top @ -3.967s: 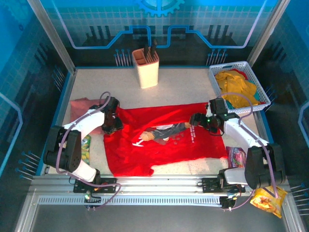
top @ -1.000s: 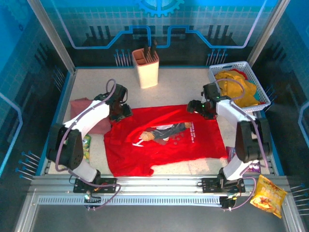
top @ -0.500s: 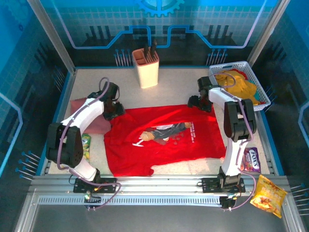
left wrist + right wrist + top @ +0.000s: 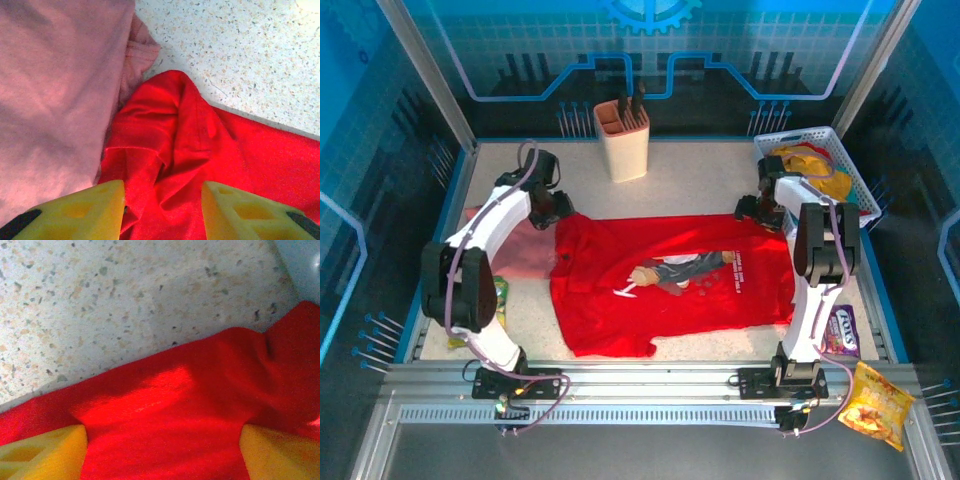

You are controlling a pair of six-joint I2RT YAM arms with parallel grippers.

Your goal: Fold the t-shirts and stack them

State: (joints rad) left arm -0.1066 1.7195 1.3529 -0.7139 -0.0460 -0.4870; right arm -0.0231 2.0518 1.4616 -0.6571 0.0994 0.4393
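Spreading step: red tee (image 4: 670, 285) lay flat mid-table, left gripper (image 4: 162, 210) pinching its bunched shoulder beside the pink tee (image 4: 50, 100), right gripper (image 4: 162, 450) partly closed astride the opposite shoulder; next, probably smoothing, then folding

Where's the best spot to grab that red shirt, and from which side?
The two far corners, coming down from above at the far edge. The red shirt lies flat and spread, so only its edges offer cloth to pinch, and holding both corners should keep it spread.
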